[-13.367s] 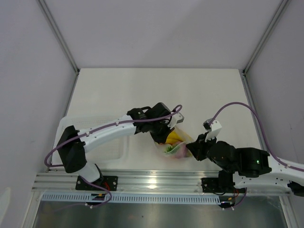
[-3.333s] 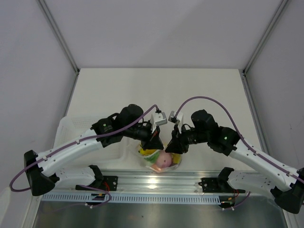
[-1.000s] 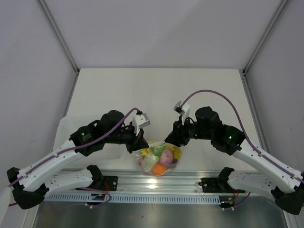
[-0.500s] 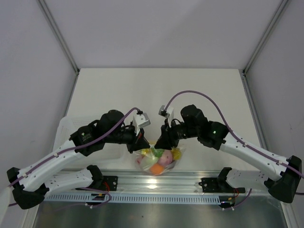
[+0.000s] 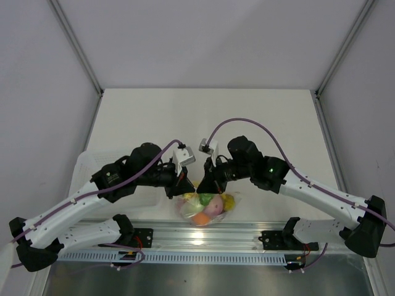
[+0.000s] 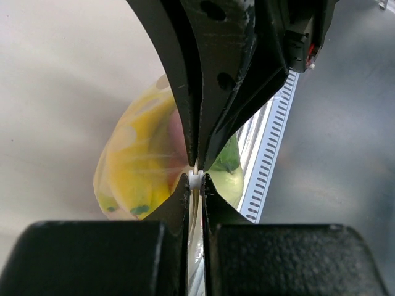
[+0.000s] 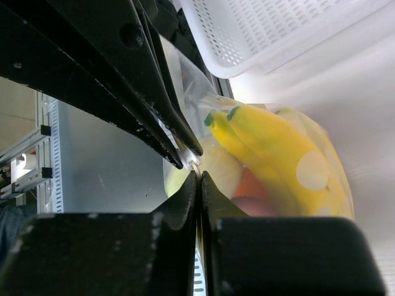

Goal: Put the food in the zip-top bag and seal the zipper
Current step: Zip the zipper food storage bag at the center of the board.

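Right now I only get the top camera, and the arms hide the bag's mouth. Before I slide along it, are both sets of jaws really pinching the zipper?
Observer: The left wrist camera shows the left jaws shut on the white zipper strip, with the full bag beyond them.
Operator: And the right side?
Observer: The right wrist camera shows the right jaws shut on the same edge, their tips nearly touching the left ones.

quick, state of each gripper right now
Left gripper: shut on the zip-top bag.
Right gripper: shut on the zip-top bag too.
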Available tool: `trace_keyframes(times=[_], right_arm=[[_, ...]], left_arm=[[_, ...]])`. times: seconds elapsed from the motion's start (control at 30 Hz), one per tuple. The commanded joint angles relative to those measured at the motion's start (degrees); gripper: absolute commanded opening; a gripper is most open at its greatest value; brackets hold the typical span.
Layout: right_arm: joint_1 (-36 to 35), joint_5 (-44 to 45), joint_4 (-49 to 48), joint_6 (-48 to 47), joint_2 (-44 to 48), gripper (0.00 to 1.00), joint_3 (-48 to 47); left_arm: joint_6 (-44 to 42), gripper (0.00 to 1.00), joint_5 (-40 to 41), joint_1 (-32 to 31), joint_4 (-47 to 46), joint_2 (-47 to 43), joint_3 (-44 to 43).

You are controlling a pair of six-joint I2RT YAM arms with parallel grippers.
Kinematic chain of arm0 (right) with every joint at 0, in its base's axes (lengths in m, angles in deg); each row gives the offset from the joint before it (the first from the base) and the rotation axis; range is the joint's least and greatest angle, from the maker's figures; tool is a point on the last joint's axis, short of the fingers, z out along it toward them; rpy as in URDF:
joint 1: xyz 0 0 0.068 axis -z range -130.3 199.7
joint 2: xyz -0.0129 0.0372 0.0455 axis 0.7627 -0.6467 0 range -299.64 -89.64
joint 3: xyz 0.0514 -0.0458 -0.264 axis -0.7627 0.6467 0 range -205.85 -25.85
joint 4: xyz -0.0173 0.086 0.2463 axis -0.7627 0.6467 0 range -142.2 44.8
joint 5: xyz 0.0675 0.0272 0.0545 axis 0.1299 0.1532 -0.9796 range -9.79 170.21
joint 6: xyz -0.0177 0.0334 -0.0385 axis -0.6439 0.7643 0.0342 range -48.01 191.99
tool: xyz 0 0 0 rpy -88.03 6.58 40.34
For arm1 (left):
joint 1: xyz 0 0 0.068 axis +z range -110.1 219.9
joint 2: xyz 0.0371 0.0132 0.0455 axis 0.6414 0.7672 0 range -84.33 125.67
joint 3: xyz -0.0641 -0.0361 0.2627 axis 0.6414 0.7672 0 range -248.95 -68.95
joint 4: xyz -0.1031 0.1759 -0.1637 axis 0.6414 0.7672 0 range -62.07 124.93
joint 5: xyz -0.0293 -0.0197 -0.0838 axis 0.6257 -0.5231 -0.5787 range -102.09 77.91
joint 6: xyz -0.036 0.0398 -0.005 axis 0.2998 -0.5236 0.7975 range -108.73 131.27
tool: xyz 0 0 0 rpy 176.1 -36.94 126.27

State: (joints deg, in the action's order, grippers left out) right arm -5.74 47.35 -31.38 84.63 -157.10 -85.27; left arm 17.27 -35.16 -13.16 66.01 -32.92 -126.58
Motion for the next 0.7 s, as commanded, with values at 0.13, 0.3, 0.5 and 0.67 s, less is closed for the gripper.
trace_keyframes(times=[0.13,0.3,0.5,0.67], right_arm=[[-0.63,4.81,-0.96,-0.52,0.66,0.0,-0.79],[-0.55,12.63,0.36,-0.08,3.56,0.0,1.49],[-0.46,20.28,2.21,-0.6,8.04,0.0,4.39],[0.86,22.4,3.96,-0.43,9.45,0.0,5.19]], left_arm=[[0.77,0.01,-0.14,0.41,-4.16,-0.97,0.06],[1.21,0.01,3.28,0.41,-3.37,-1.67,0.67],[2.53,0.01,9.96,0.41,-2.31,-5.01,2.25],[4.01,0.01,14.27,0.41,-1.62,-8.43,3.84]])
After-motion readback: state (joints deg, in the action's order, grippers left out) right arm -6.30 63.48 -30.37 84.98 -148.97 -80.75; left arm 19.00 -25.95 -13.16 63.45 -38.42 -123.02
